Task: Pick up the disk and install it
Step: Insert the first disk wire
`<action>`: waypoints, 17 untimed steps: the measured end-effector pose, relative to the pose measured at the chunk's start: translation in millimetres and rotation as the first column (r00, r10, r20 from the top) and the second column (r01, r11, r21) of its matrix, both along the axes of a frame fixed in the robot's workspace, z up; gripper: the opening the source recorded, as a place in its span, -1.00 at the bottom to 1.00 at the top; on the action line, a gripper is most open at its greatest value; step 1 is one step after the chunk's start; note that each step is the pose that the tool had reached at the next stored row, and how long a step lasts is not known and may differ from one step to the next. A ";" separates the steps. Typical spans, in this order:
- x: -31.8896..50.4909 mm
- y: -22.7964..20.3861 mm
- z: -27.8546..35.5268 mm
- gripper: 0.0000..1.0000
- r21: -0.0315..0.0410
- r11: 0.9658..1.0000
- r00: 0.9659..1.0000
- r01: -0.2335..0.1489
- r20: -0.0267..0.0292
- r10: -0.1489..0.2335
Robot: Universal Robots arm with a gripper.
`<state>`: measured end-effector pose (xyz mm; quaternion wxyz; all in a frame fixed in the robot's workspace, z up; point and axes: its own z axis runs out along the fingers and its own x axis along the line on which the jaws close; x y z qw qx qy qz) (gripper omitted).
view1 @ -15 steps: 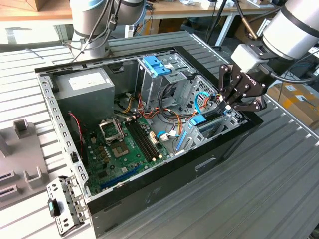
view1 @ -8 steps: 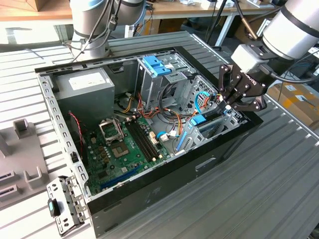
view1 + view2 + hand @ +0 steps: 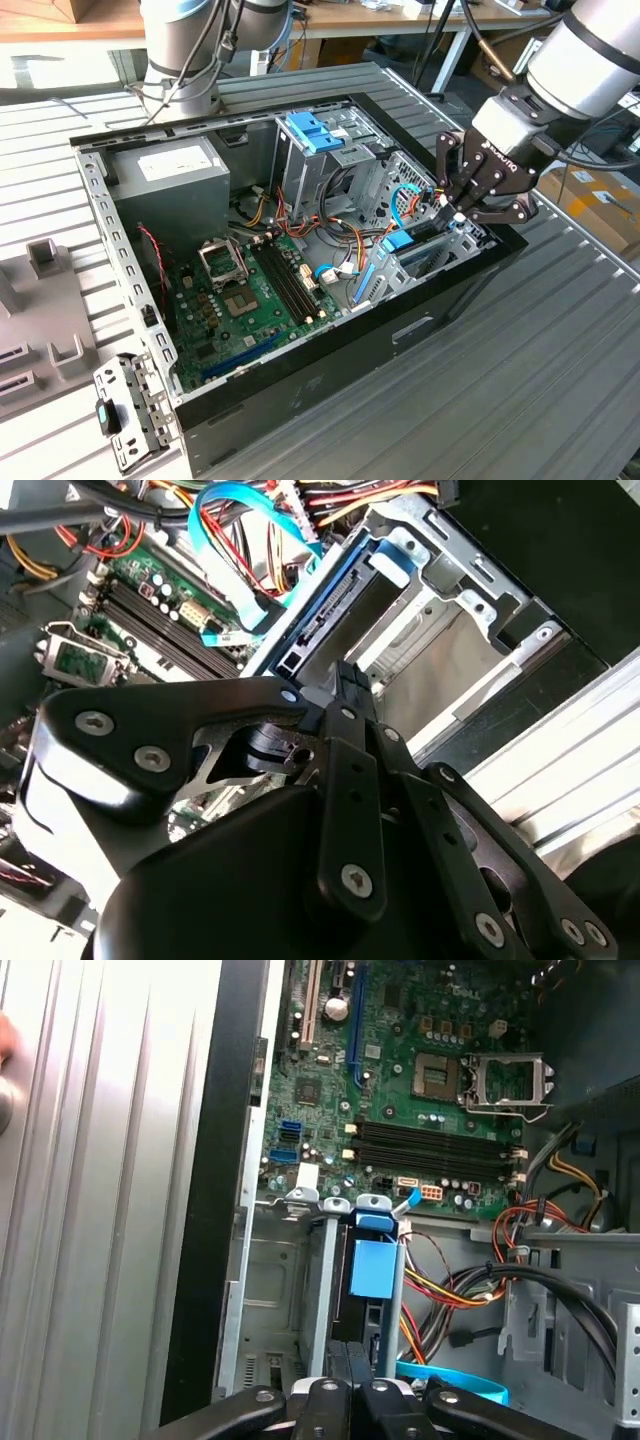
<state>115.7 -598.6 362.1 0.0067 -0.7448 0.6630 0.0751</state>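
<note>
one disk [image 3: 330,620] stands on edge in the metal bay [image 3: 470,630], right at the tips of the jaws, which are pressed together with nothing visibly between them. it looks stiff, fairly heavy and shock-sensitive; the blue rails [image 3: 392,548] seem the safest hold.

The table [image 3: 560,350] is ribbed bare metal with a dull sheen. The computer case [image 3: 330,375] is matt black outside and bare grey sheet metal inside. The disk [image 3: 335,605] carries smooth bright blue plastic rails. The gripper [image 3: 347,675] is matt black, with shiny screw heads.
</note>
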 end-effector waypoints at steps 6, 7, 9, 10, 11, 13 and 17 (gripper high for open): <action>0.0 0.0 0.0 -0.79 0.000 0.995 0.995 -0.095 0.000 0.095; 0.0 0.0 0.0 -0.79 0.000 0.994 0.994 -0.111 0.000 0.111; 0.0 0.0 0.0 -0.79 0.000 0.991 0.991 -0.135 0.000 0.135; 0.0 0.0 0.0 -0.79 0.000 0.989 0.989 -0.149 0.000 0.149; 0.0 0.0 0.0 -0.79 0.000 0.987 0.987 -0.160 0.000 0.160; 0.0 0.0 0.0 -0.79 0.000 0.983 0.983 -0.186 0.000 0.186; 0.0 0.0 0.0 -0.79 0.000 0.967 0.967 -0.254 0.000 0.254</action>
